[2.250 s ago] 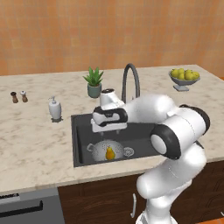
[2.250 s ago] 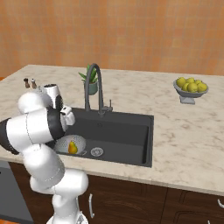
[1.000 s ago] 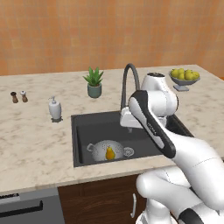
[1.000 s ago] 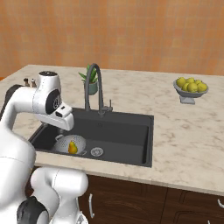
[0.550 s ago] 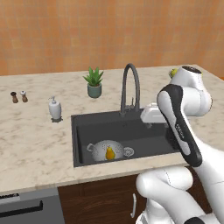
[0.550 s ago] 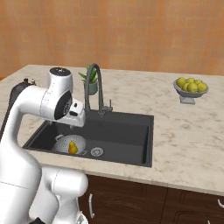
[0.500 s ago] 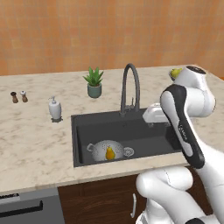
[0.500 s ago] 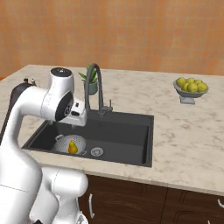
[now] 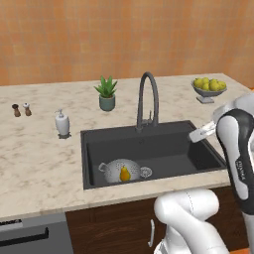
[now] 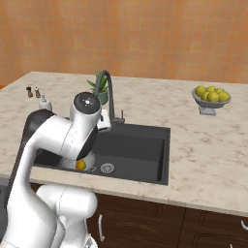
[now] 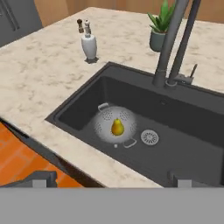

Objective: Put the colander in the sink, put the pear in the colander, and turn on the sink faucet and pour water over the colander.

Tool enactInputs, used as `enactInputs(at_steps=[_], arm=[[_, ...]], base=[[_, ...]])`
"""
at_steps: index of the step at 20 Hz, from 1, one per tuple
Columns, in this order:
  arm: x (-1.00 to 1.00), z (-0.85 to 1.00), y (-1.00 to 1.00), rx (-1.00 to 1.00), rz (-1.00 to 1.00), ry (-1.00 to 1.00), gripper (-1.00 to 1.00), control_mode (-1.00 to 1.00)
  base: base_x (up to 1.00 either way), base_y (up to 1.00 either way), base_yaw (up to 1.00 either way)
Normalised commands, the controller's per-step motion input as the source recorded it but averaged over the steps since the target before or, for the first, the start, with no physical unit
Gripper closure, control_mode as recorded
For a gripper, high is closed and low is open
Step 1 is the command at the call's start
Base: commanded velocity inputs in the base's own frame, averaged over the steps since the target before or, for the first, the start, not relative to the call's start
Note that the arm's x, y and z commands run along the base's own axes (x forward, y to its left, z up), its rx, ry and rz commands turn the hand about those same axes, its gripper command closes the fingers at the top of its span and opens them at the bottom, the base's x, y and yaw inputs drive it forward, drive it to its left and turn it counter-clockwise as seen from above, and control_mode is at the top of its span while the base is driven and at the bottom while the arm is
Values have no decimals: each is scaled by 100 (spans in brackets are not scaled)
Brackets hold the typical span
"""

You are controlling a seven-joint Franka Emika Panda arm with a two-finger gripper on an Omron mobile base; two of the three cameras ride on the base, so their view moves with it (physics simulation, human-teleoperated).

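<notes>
With the pear [image 11: 117, 127] sitting in the colander [image 11: 115, 124], the wide-apart, empty pincer [image 9: 201, 134] should nudge the faucet [image 11: 175, 41]'s small, stiff lever [image 11: 191, 71] at 2 o'clock.

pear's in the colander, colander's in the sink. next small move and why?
Probably bring the open, empty tool across to the small lever at the base of the sink faucet. The pear already sits in the colander on the sink floor beside the drain, and no water runs from the spout, so turning on the tap is what remains.
</notes>
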Motion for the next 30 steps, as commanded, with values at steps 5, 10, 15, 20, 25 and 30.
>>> enactInputs(at_steps=[5, 10, 15, 20, 25, 30], arm=[[15, 24, -26, 31, 36, -11, -100, -100], [10, 16, -18, 30, 36, -15, -100, -100], [20, 22, 0, 18, 29, -12, -100, -100], [35, 6, 1, 18, 26, -8, -100, -100], [29, -4, 4, 8, 14, -3, -100, -100], [26, 0, 21, -1, 0, -7, -100, -100]], base=[[0, 0, 0], [0, 0, 0], [0, 0, 0], [0, 0, 0], [0, 0, 0], [0, 0, 0]])
